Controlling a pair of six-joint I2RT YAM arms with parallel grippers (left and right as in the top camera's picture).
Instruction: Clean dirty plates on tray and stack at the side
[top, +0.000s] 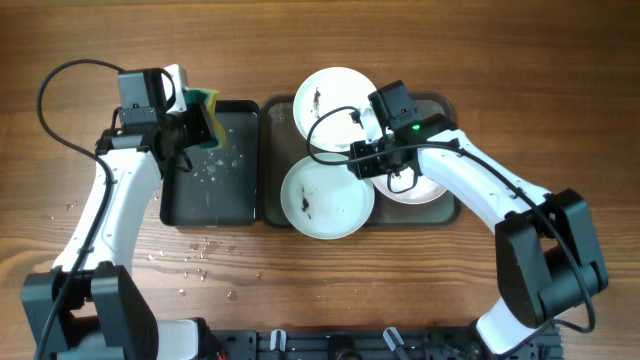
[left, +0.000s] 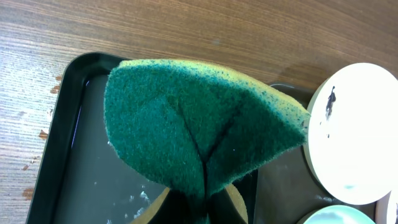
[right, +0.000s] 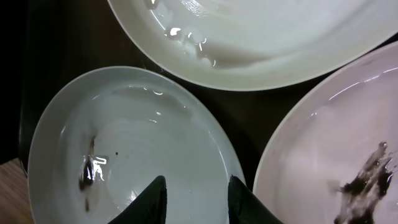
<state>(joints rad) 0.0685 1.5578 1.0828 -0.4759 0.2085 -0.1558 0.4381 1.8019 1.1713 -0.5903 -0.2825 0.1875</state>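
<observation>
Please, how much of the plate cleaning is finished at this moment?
Done: nothing that shows; all three plates lie on the tray, none stacked beside it. In hand: the left gripper pinches the sponge above the black tray; the right gripper is open at the rim of the bluish plate. Left: wiping the dark smudges, then stacking.

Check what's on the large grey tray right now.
On the tray, three white plates: the back plate and front plate each show a dark smudge. The right arm covers most of the third plate overhead, but the right wrist view shows a dark smudge on it too.
</observation>
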